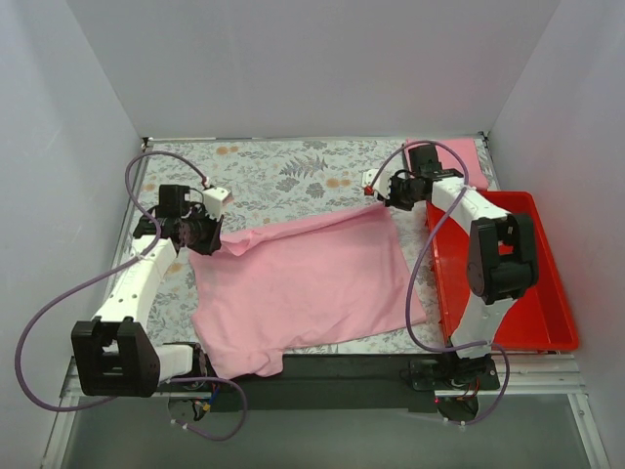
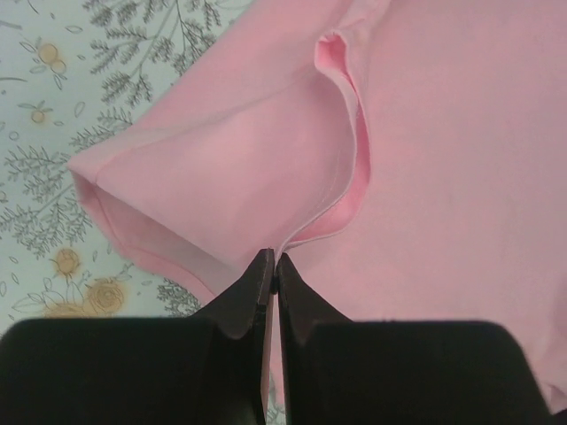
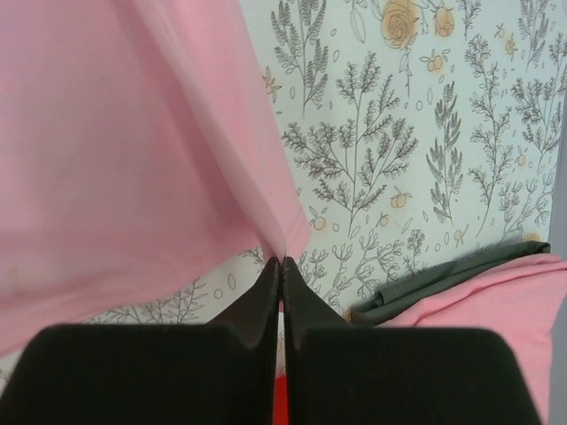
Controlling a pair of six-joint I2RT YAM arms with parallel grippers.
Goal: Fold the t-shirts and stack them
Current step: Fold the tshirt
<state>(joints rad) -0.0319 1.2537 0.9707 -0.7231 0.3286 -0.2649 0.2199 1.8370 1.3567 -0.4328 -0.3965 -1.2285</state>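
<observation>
A pink t-shirt (image 1: 303, 283) lies spread across the middle of the table, its near left corner hanging over the front edge. My left gripper (image 1: 200, 234) is shut on the shirt's far left corner by the sleeve; the left wrist view shows its closed tips (image 2: 272, 258) pinching a fold of pink cloth (image 2: 266, 150). My right gripper (image 1: 383, 195) is shut on the far right corner and holds it slightly raised; the right wrist view shows the tips (image 3: 281, 262) pinching the pink edge (image 3: 133, 159). A folded stack (image 1: 459, 156), pink over grey, sits at the far right corner.
A red bin (image 1: 508, 274) stands along the right side of the table, under the right arm. The floral tablecloth (image 1: 283, 171) is bare behind the shirt. The folded stack's grey and pink edges show in the right wrist view (image 3: 461, 283). Grey walls enclose the table.
</observation>
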